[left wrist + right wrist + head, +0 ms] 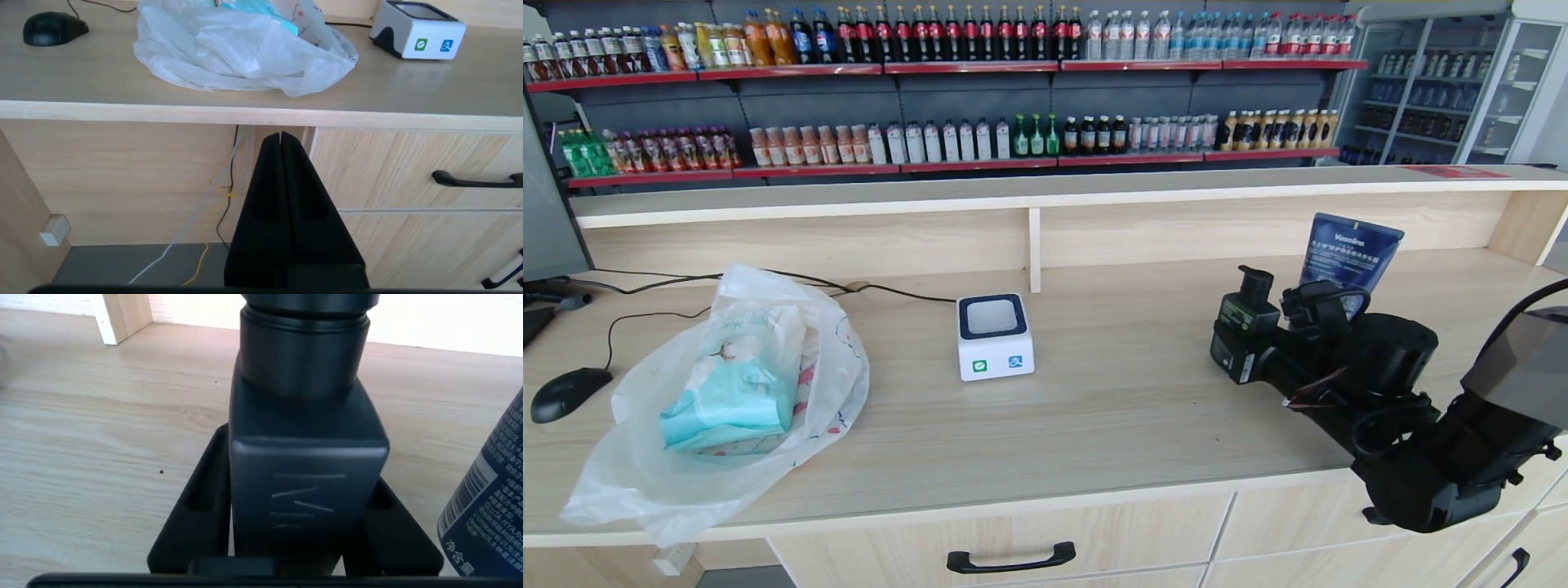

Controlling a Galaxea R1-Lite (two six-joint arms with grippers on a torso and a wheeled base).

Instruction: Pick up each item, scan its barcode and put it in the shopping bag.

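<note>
In the right tool point(299, 508) — matte, boxy bottle point(306, 445)

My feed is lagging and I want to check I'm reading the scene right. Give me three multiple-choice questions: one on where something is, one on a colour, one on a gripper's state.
1. Where is the scanner relative to the shopping bag?
A. Inside it
B. On the counter, to its right by the robot's sides
C. On the raised ledge behind it

2. What colour is the pack in the bag?
A. Teal and white
B. Red
C. Black

3. What is the right gripper doing?
A. Open and empty
B. Shut on nothing
C. Shut on a dark bottle

Answers:
1 B: the scanner stands apart from the bag, mid-counter.
2 A: the teal and white pack shows through the clear plastic.
3 C: the bottle sits between the gripper's fingers in the right wrist view.
</note>
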